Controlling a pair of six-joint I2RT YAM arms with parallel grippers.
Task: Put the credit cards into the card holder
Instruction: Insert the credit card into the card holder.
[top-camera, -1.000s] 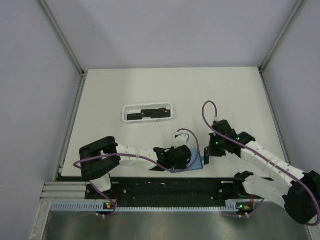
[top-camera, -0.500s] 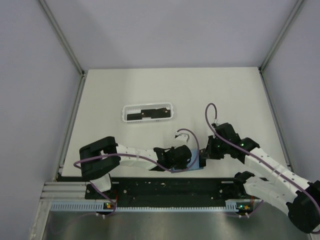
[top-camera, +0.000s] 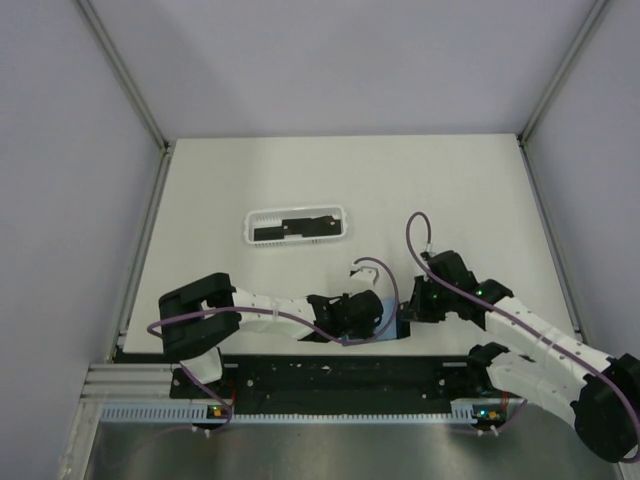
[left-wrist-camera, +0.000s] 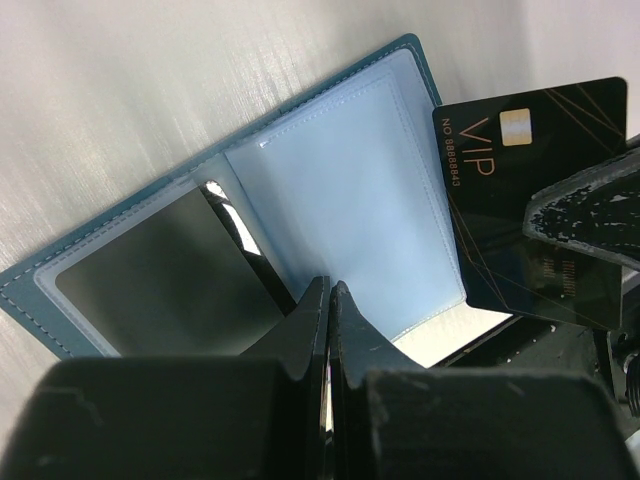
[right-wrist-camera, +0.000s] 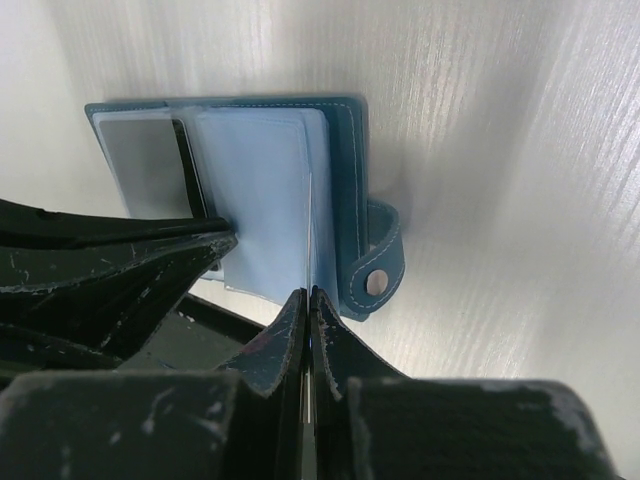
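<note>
While your right pincer (right-wrist-camera: 307, 300) is clamped on the black VIP card (left-wrist-camera: 500, 200) just beside the open card holder (right-wrist-camera: 345, 150) at the surface's (left-wrist-camera: 150, 80) near edge, and your left pincer (left-wrist-camera: 328, 300) is together at its fold, level the card and ease it into the clear sleeve (left-wrist-camera: 350, 200) slowly.

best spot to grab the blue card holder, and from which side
Probably the snap strap: it loops out past the card holder as a free tab, while the rest lies flat. Come from that strap side; the left gripper crowds the opposite side.
</note>
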